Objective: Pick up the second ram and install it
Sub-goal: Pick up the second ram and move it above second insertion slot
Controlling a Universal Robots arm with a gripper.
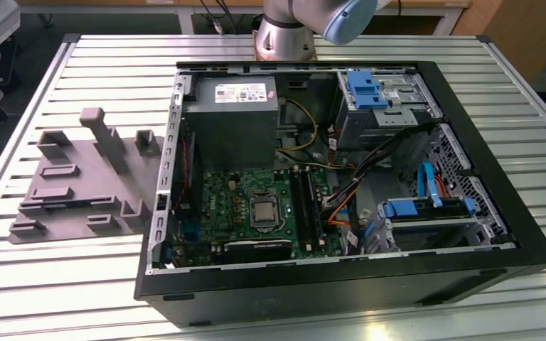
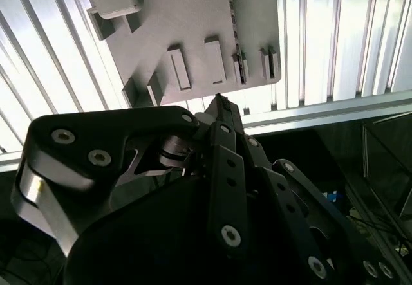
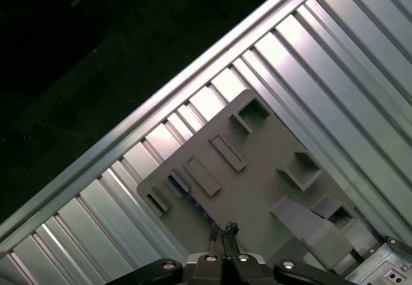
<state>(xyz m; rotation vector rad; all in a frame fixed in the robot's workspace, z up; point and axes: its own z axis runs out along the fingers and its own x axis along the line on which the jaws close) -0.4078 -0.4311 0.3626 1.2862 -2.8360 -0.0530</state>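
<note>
Blue-boarded, light, stiff and fragile, the second ram point(image 3: 176, 183) appears to stand edge-up in a slot of the grey fixture plate point(image 3: 257, 188), best gripped across its flat faces mid-length, while the gripper point(image 3: 222, 229) hovers above it, fingers pinched together and empty.

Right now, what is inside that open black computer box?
In the exterior view: a grey power supply, a green motherboard, blue drive-bay clips and bundled cables. The power supply and drive cages cover whatever lies beneath them.
</note>
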